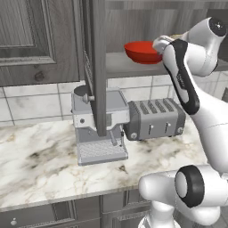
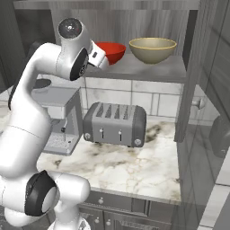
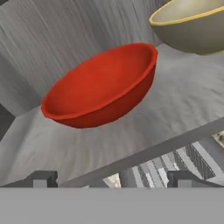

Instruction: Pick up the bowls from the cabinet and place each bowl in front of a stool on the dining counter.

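Two bowls sit side by side on the grey shelf [image 2: 143, 71] of the open cabinet [image 1: 40, 40]. The glossy red bowl [image 3: 100, 87] [image 2: 112, 50] [image 1: 141, 51] is on the left, the tan-olive bowl [image 2: 152, 48] [image 3: 192, 26] with a yellowish rim on the right. My gripper [image 3: 113, 179] is open just in front of the shelf's front edge, facing the red bowl, a little short of it, with nothing between its fingertips [image 3: 41, 178]. In the right base view my hand [image 2: 99, 56] covers the red bowl's left part. The stool and the dining counter are out of view.
The open cabinet door [image 1: 99, 67] stands edge-on left of the shelf, another door [image 2: 193, 72] on the right. Below on the marble worktop [image 1: 40, 164] stand a grey toaster [image 2: 114, 123] and a coffee machine [image 1: 100, 127]. Tiled backsplash behind.
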